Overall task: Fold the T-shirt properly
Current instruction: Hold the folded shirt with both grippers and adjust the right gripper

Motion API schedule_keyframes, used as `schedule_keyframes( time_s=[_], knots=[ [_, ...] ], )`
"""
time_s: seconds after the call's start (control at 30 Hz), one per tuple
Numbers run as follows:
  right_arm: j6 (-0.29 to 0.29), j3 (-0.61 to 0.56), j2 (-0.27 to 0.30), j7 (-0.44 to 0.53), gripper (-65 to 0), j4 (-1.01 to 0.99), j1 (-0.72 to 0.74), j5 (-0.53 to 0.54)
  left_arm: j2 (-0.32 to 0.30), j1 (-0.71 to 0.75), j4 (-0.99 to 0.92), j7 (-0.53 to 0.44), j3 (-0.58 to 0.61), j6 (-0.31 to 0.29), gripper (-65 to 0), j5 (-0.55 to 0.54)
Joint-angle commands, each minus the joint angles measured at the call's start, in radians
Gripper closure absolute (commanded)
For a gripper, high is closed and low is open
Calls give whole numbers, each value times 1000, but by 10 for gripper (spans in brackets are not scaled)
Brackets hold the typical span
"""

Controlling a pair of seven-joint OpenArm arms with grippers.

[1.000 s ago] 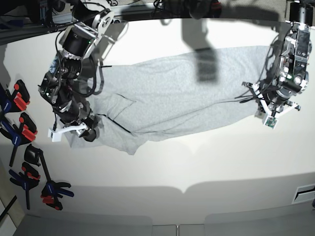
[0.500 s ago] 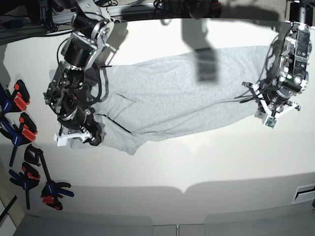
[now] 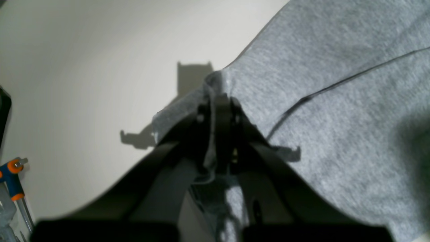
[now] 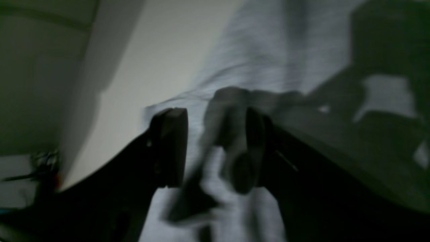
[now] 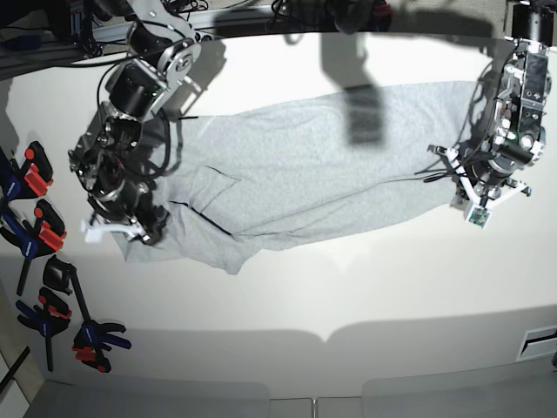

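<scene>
The light grey T-shirt [image 5: 305, 165] lies spread across the white table, plain side up, with a dark seam line running over it. At its right end my left gripper [image 5: 477, 198] is shut on the edge. The left wrist view shows the T-shirt [image 3: 336, 101] with a fold of it pinched in my left gripper [image 3: 218, 97] and lifted slightly. My right gripper [image 5: 130, 231] is low over the shirt's crumpled left end. In the blurred right wrist view my right gripper [image 4: 213, 114] has its fingers apart over the grey T-shirt [image 4: 255, 50], which lies under and between them.
Several black clamps with red and blue grips [image 5: 35, 226] lie along the table's left edge. An orange-handled tool [image 3: 11, 171] shows at the left wrist view's edge. Bare white table [image 5: 348, 287] stretches in front of the shirt.
My right gripper has shifted a little over the shirt's left end, first toward the front, then back and left, and its jaws have narrowed somewhat. The left arm has not moved.
</scene>
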Motion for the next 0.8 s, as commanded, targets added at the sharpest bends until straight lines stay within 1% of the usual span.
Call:
schedule_keyframes(
  time_s=[0.0, 0.07, 0.1, 0.17, 0.37, 0.47, 0.57, 0.77],
  knots=[
    [18, 16, 10, 13, -264, 16, 27, 9, -17, -13, 18, -14, -7, 5, 0, 5],
    [84, 44, 11, -3, -264, 16, 27, 18, -17, -13, 18, -18, -7, 5, 0, 5],
    [101, 49, 10, -15, -264, 16, 27, 29, -17, -13, 18, -21, -7, 5, 0, 5],
    [111, 49, 10, -18, -264, 16, 27, 40, -17, -13, 18, -30, -7, 5, 0, 4],
    [112, 43, 8, -21, -264, 16, 33, 46, -17, -14, 18, -32, -7, 5, 0, 5],
    [114, 12, 8, -33, -264, 16, 36, 45, -17, -14, 18, -34, -7, 5, 0, 5],
    [113, -30, 8, -22, -264, 16, 36, 45, -17, -14, 18, -37, -7, 5, 0, 5],
    [61, -92, 8, -10, -264, 16, 42, 47, -17, -13, 18, -36, -7, 5, 0, 5]
  ],
)
